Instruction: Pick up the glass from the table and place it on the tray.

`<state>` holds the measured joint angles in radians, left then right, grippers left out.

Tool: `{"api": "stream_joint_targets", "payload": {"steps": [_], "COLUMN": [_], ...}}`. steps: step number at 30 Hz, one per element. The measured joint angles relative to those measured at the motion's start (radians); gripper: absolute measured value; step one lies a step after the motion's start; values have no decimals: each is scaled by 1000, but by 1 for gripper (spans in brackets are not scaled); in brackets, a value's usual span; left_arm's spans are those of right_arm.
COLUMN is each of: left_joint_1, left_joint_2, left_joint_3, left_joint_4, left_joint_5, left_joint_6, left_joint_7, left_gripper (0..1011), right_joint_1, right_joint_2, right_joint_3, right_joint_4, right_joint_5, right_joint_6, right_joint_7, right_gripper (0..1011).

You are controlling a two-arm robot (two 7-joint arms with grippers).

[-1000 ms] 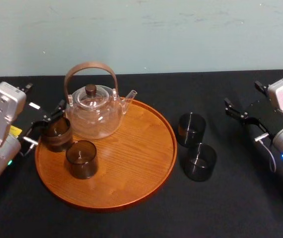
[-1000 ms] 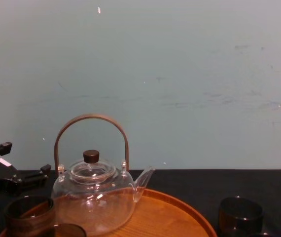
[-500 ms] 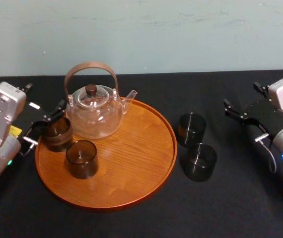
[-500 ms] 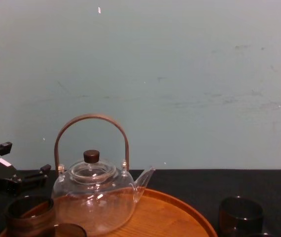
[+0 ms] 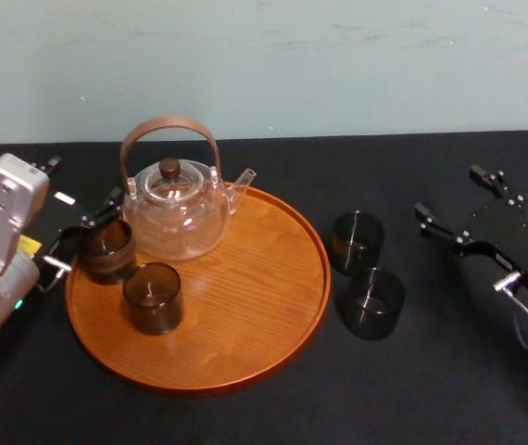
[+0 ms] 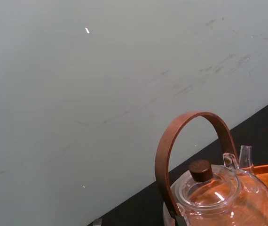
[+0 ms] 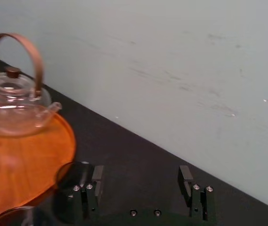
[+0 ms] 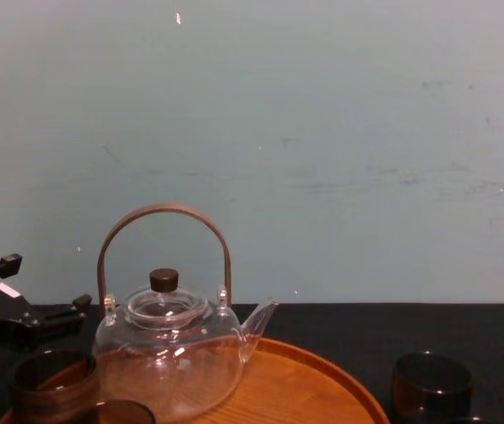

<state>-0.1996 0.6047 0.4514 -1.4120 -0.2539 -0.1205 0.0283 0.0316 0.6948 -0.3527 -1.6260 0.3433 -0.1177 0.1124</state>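
Two smoky dark glasses stand on the black table [image 5: 273, 408] just right of the tray: one farther back [image 5: 357, 241] and one nearer [image 5: 372, 302]. The round wooden tray [image 5: 245, 287] carries two more glasses, one at its left rim [image 5: 106, 250] and one nearer the front [image 5: 153, 297]. My left gripper [image 5: 83, 232] is open at the tray's left edge, its fingers above and behind the rim glass. My right gripper [image 5: 449, 195] is open and empty, right of the two table glasses; in the right wrist view [image 7: 141, 179] a glass [image 7: 70, 174] shows behind one finger.
A clear glass teapot [image 5: 176, 209] with an arched brown handle stands on the tray's back left. In the chest view the teapot [image 8: 168, 353] is left of centre and a table glass [image 8: 431, 382] is at the lower right. A pale wall runs behind the table.
The right arm has drawn back toward the right edge and its gripper sits at about the same height. The left arm and all glasses have stayed put.
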Motion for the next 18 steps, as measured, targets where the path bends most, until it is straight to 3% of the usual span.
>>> {"api": "stream_joint_targets", "payload": {"steps": [9, 18], "left_joint_1": [0, 0], "left_joint_2": [0, 0], "left_joint_3": [0, 0], "left_joint_4": [0, 0], "left_joint_5": [0, 0], "left_joint_6": [0, 0], "left_joint_7": [0, 0], "left_gripper": [1001, 1001], "right_joint_1": [-86, -126], "right_joint_2": [33, 30], "right_joint_3": [28, 13], "right_joint_4": [-83, -105], "right_joint_5": [25, 21], "right_joint_6": [6, 29], "right_joint_7": [44, 103], "right_gripper": [1002, 1003]}}
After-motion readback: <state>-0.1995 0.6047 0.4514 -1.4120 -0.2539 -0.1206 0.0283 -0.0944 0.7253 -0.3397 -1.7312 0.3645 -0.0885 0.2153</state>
